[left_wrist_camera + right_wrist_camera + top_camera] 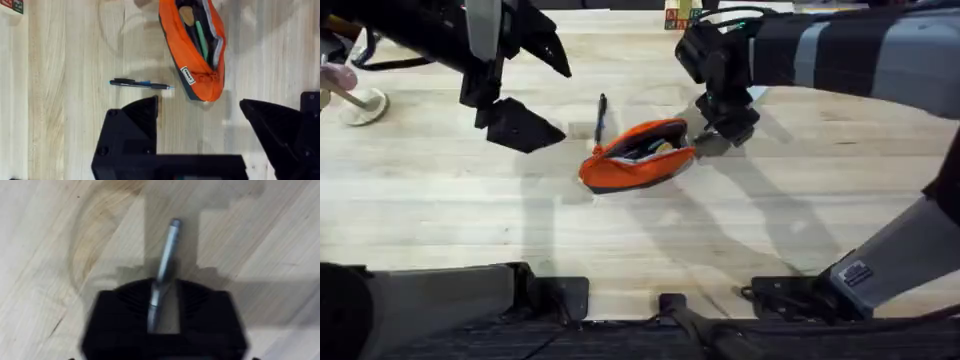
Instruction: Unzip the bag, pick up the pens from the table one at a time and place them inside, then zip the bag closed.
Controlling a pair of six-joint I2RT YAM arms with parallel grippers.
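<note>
— Right gripper point(162, 312)?
— Clenched on the silver-grey pen point(165, 270), black fingers point(125, 305) pinching its lower half, metal tip poking out past them over bare wood. Seen from overhead, right gripper point(712, 142) low at the pouch's far-right end, just beside it; pen too small to make out there.

— And the left gripper point(200, 112)?
— Released. Jaws spread wide, nothing between them. Black fingers point(137, 117) hanging above the table, on the near side of the dark pen in the wrist view. Overhead, left gripper point(515, 120) raised left of the pouch, well apart from it.

— Where's the orange pencil pouch point(638, 155)?
— Flat on the wooden table point(770, 240), near the middle, slightly tilted. Unzipped: mouth gaping along its length, grey lining showing. From the left wrist, pouch point(195, 50) open with something green and something tan inside; white label near the end by the zipper.

— The black pen point(601, 118)?
— On the table, just beside the pouch's left end, apart from it. From the left wrist, black pen point(141, 84) with a blue band and a pale tip pointing toward the pouch. Untouched by either gripper.

— Anything else?
— Coloured blocks point(678, 14) at the table's far edge. Pale object point(360, 102) at the far left, cannot tell what.
</note>
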